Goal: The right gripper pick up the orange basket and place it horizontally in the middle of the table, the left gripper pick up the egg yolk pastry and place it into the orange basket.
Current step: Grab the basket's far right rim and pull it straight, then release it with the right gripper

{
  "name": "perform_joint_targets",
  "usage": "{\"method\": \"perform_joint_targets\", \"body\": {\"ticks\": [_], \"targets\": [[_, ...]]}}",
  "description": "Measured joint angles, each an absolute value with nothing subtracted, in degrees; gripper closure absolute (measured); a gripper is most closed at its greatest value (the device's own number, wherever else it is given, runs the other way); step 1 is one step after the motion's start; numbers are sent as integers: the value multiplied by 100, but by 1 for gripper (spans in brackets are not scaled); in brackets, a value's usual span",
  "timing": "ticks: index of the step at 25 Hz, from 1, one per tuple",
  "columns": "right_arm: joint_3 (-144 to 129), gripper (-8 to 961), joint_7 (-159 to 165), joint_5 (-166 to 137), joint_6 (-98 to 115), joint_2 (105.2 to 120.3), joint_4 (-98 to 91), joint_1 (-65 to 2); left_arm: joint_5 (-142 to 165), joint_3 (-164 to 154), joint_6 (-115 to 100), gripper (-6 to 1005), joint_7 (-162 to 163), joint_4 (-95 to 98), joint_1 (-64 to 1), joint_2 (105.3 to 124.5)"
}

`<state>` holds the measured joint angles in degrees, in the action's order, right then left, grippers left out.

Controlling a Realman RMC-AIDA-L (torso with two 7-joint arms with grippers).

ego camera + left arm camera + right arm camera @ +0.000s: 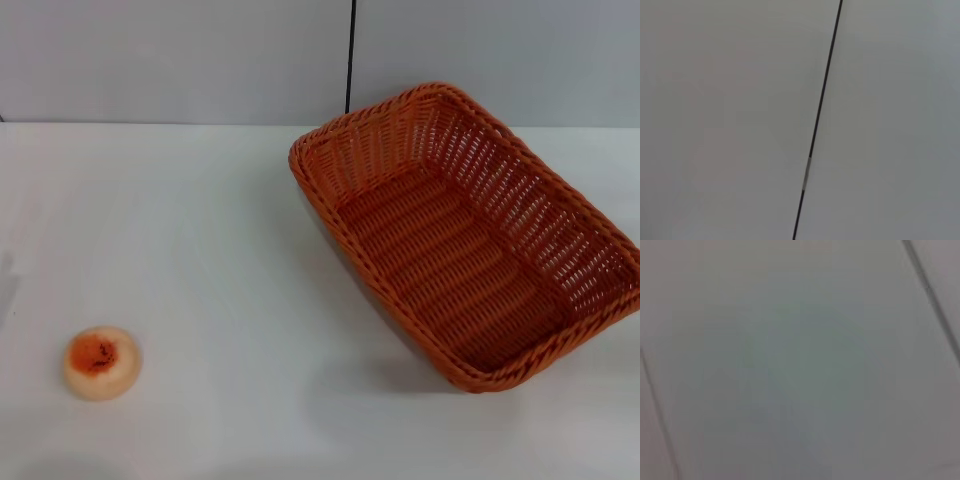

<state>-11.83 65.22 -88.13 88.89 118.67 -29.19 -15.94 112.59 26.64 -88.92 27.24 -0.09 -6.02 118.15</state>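
Note:
The orange basket (470,235) rests on the white table (220,250) at the right, turned at a slant, its long side running from back centre to front right. It holds nothing. The egg yolk pastry (101,362), a small round beige bun with an orange-red top, sits near the front left of the table, far from the basket. Neither gripper shows in the head view. Both wrist views show only plain grey wall panels with a dark seam.
A pale wall rises behind the table, with a dark vertical seam (351,55) behind the basket. A wide bare stretch of tabletop lies between the pastry and the basket.

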Motion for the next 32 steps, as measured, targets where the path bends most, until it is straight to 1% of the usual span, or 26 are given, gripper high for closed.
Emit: {"method": "perform_joint_targets", "body": {"ticks": [2, 3, 4, 8, 9, 12, 13, 14, 17, 18, 19, 22, 23, 24, 27, 28, 32], "targets": [[-1197, 201, 7401, -9439, 8835, 11866, -3635, -1682, 11259, 2649, -8863, 174, 2725, -19, -635, 11817], [-1258, 202, 8304, -10077, 8830, 11865, -4286, -1791, 11259, 2645, -8861, 175, 2725, -23, -637, 11818], [-1258, 203, 8304, -10077, 8830, 11865, -4286, -1791, 11259, 2644, -8860, 175, 2725, -25, -637, 11818], [-1732, 207, 10417, -11430, 8921, 11828, -5706, -2017, 11259, 2644, -8855, 177, 2725, -13, -629, 11821], [-1732, 208, 10417, -11430, 8921, 11828, -5706, -2017, 11259, 2644, -8852, 178, 2725, -10, -621, 11821], [-2017, 211, 11287, -12110, 9259, 11767, -6378, -2169, 11259, 2645, -8846, 180, 2725, -9, -600, 11825], [-2092, 212, 11700, -12511, 9640, 11714, -6679, -2326, 11259, 2646, -8845, 180, 2725, -8, -598, 11825], [-2092, 214, 11700, -12511, 9640, 11714, -6679, -2326, 11259, 2646, -8837, 181, 2725, -8, -597, 11825], [-2100, 217, 12119, -12813, 10111, 11631, -6952, -2528, 11259, 2646, -8771, 182, 2720, -9, -597, 11824], [-2105, 218, 12317, -12900, 10287, 11581, -7083, -2637, 11259, 2646, -8771, 183, 2720, -9, -597, 11824], [-2105, 219, 12317, -12900, 10287, 11581, -7083, -2637, 11259, 2646, -8736, 183, 2712, -8, -599, 11823], [-2140, 222, 12594, -13213, 10357, 11479, -7086, -2827, 11259, 2646, -8736, 185, 2712, -8, -599, 11823], [-2213, 223, 12725, -13529, 10379, 11424, -6996, -2983, 11258, 2650, -8675, 186, 2688, -8, -610, 11822], [-2213, 224, 12725, -13529, 10379, 11424, -6996, -2983, 11258, 2650, -8675, 186, 2688, -8, -610, 11822], [-2455, 227, 12800, -13846, 10366, 11364, -6807, -3184, 11259, 2660, -8669, 188, 2699, -9, -601, 11820], [-2574, 229, 12814, -13944, 10305, 11324, -6617, -3304, 11258, 2663, -8668, 188, 2709, -9, -596, 11816], [-2698, 233, 12814, -13984, 10123, 11265, -6239, -3445, 11259, 2650, -8704, 191, 2713, -9, -597, 11804]]}}
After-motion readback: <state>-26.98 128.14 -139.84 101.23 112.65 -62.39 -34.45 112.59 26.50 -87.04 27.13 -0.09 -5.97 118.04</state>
